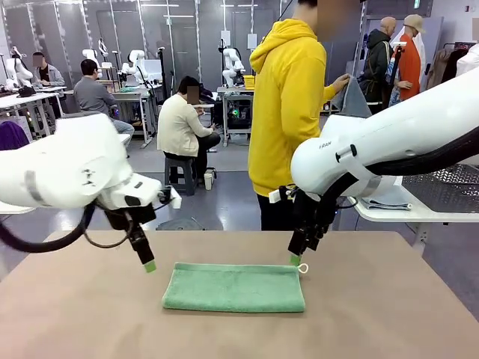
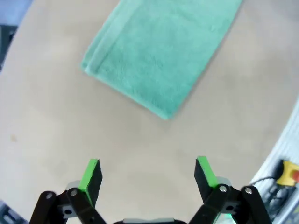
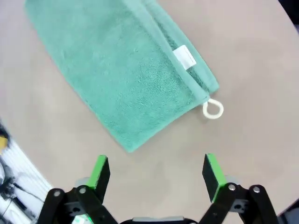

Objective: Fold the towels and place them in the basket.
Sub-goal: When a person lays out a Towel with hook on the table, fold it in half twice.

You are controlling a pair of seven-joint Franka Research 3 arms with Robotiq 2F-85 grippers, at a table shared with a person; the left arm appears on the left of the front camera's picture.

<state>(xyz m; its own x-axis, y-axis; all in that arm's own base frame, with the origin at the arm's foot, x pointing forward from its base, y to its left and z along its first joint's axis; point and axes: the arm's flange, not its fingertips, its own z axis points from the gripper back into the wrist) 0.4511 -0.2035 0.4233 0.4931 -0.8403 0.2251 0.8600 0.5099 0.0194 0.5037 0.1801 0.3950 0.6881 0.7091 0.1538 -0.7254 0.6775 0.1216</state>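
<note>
A green towel [image 1: 234, 287] lies folded flat on the brown table, with its white corner loop [image 1: 302, 268] at the far right corner. The left gripper [image 1: 149, 265] hovers just off the towel's far left corner, open and empty. Just above the far right corner by the loop hangs the right gripper [image 1: 295, 259], open too. Looking down from the left wrist, the towel [image 2: 161, 53] lies ahead of the spread green pads [image 2: 89, 175]. The right wrist view has the towel [image 3: 122, 70], its white label and the loop [image 3: 213, 109] beyond that gripper's pads [image 3: 210, 170]. A dark grey basket [image 1: 447, 187] sits on a side table at the right.
A person in a yellow hoodie [image 1: 288, 112] stands at the table's far side, holding a grey cloth [image 1: 352, 97]. The white side table [image 1: 408, 208] at right carries the basket. Bare tabletop [image 1: 90, 314] surrounds the towel.
</note>
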